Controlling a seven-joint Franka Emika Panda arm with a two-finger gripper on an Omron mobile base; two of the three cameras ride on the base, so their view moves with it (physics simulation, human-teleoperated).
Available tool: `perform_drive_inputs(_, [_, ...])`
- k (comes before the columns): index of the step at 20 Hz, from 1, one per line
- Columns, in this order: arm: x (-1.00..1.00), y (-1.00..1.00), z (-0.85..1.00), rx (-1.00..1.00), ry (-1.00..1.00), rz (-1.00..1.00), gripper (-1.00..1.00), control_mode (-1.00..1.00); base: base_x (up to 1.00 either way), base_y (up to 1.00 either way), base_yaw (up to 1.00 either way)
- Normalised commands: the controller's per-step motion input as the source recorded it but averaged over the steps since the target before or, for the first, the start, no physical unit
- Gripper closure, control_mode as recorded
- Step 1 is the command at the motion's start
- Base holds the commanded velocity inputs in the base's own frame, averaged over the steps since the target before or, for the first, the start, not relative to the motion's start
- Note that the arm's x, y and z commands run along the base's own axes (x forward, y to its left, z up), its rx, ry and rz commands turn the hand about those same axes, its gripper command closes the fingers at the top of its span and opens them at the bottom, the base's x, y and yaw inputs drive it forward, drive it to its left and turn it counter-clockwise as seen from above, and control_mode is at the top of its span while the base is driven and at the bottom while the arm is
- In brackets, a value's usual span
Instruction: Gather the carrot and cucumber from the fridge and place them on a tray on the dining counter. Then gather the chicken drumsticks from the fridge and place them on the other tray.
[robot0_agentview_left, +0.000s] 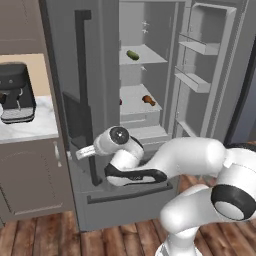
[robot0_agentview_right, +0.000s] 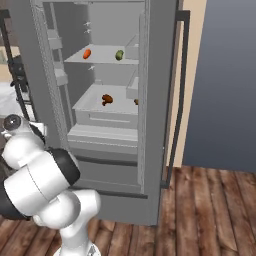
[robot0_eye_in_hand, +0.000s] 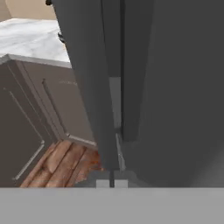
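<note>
Fridge (robot0_agentview_left: 150, 75) doors stand open in our left base view; cucumber (robot0_agentview_left: 133, 55) at 12 o'clock, a drumstick (robot0_agentview_left: 148, 99) below it. Nothing gathered yet, we judge.

Right base view: carrot (robot0_agentview_right: 87, 53) beside the cucumber, shelf unobstructed.

Hand view: our gripper (robot0_eye_in_hand: 112, 183), closed on nothing, sits close against the left door's edge (robot0_eye_in_hand: 105, 122); little room.

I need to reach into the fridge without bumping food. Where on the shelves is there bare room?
Upper shelf: bare between carrot and cucumber, which sit apart. Lower shelf: bare left of the drumstick; a second piece sits at its right edge, so that side is tighter. The open door's bins hold nothing.
</note>
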Motion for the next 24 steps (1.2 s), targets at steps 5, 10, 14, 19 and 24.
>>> perform_drive_inputs(5, [-0.59,0.00,0.60,-0.01,0.44,-0.09,1.00,-1.00,0.00,0.00,0.00])
perform_drive_inputs(10, [-1.00,-0.15,0.33,0.00,0.14,-0.16,1.00,-1.00,0.00,0.00,0.00])
perform_drive_inputs(14, [-1.00,-0.52,0.12,0.10,-0.04,-0.27,1.00,-1.00,0.00,0.00,0.00])
perform_drive_inputs(19, [-0.62,-0.87,0.15,0.30,-0.13,-0.32,1.00,-1.00,0.00,0.00,0.00])
perform_drive_inputs(24, [-0.13,-0.94,0.18,0.35,-0.01,-0.36,1.00,-1.00,0.00,0.00,0.00])
